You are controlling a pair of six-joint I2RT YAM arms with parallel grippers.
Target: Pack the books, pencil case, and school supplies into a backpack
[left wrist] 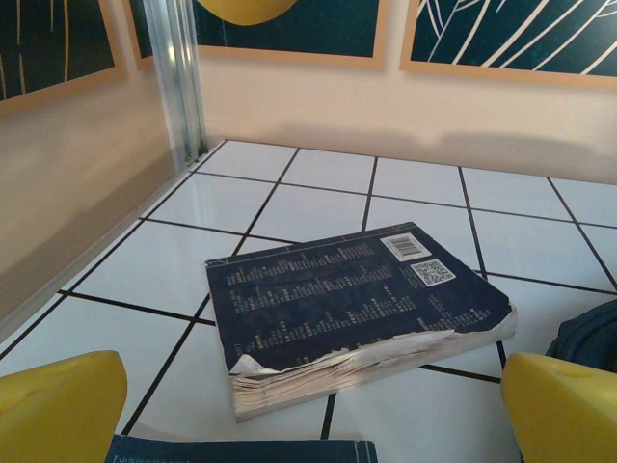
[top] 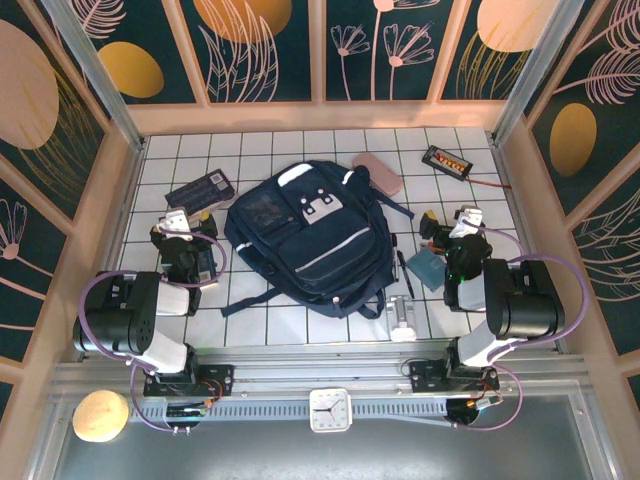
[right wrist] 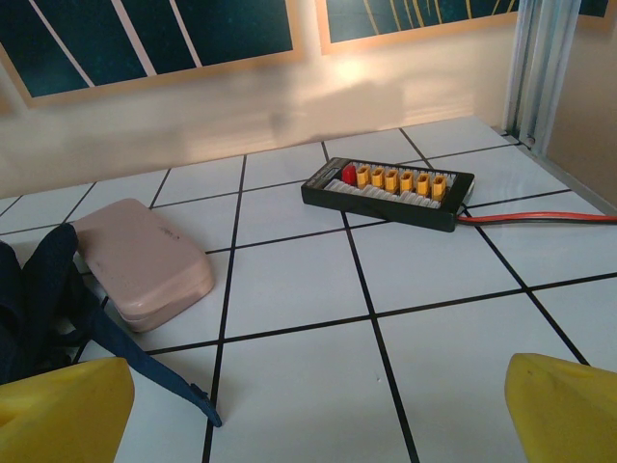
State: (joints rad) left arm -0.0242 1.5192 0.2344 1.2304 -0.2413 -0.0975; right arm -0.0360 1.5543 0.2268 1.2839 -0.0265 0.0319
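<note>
Yellow pads (left wrist: 58, 410) in the bottom corners of the left wrist view mark the left jaws: they stand wide apart with nothing between them. The right jaws' pads (right wrist: 569, 405) are spread just as fully, and they too are empty.

Ahead of the left jaws you see the black book (left wrist: 357, 309) lying flat on the white-tiled table (left wrist: 289, 212), its frayed page edge toward you. Its long axis runs left to right, with the right end a little farther off. A barcode (left wrist: 406, 245) and a QR code (left wrist: 433, 272) sit at its far right corner (the rows of pale print are too small for you to read).

At the table's centre the backpack (top: 310, 240) lies front up. Its long axis runs far to near, with the white-patched top toward the back wall. Just beside its far right corner rests the pencil case (top: 378, 172), its long axis slanting from far left to near right. The black pen (top: 405, 273) lies between the backpack and the teal notebook (top: 428, 268), pointing far to near.

Toward the far right corner lies a gadget (right wrist: 390, 188) with yellow and red sockets and a red wire (right wrist: 540, 218). No lettering on it can be read.
</note>
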